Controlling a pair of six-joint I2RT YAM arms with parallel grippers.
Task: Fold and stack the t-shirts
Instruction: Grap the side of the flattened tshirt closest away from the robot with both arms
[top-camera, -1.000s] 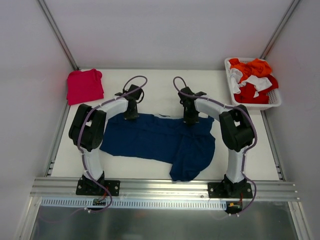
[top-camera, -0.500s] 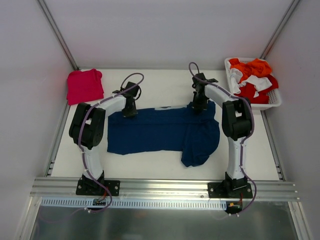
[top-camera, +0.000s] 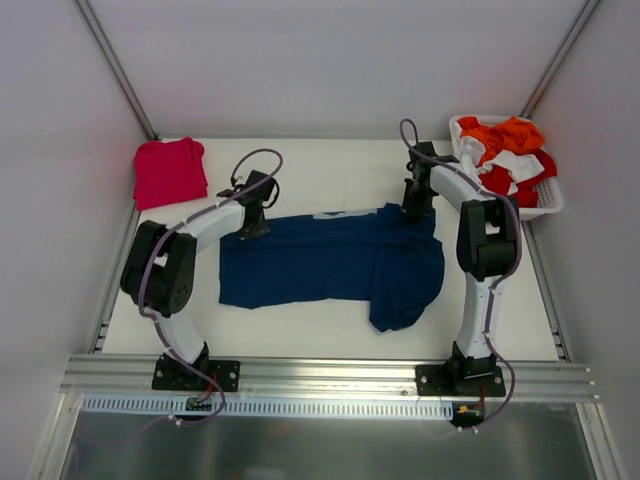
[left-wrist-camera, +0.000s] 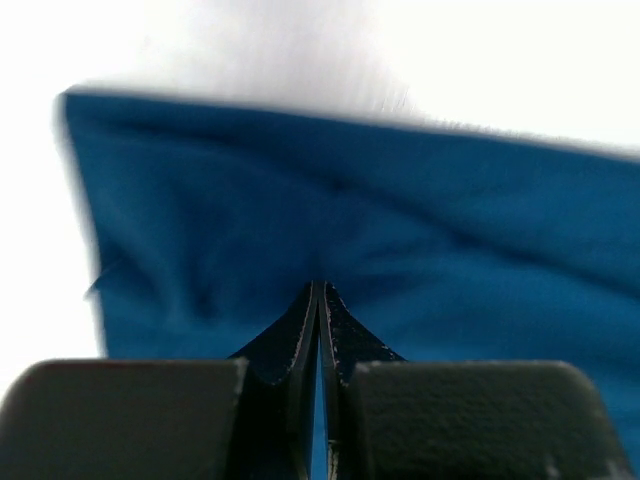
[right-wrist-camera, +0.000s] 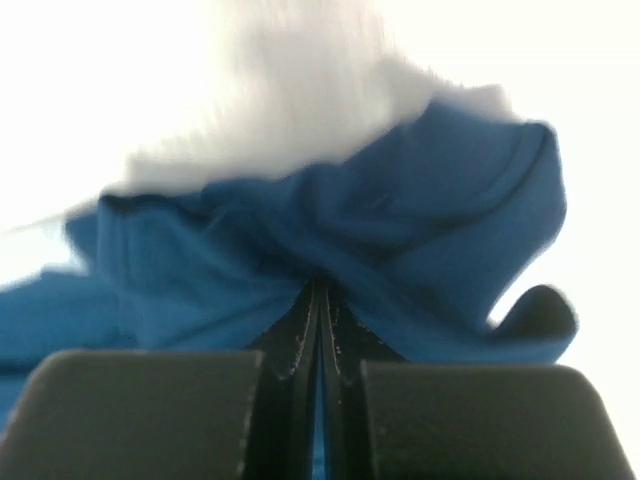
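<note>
On the table (top-camera: 330, 170), the navy shirt (top-camera: 320, 265) lay spread mid-table, unfolded, its near right part bunched; folding it looked barely begun. The red shirt (top-camera: 170, 172) sat folded at the far left corner, so stacking remained. The left hand (top-camera: 252, 228) and right hand (top-camera: 415, 212) were each pressed together, pinching the navy shirt's far edge near opposite ends.

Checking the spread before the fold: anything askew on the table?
Yes. The navy t-shirt is not flat. Its right end, below the right gripper, is bunched and doubled over, with a lobe reaching toward the near side. The left end lies smooth by the left gripper.
</note>
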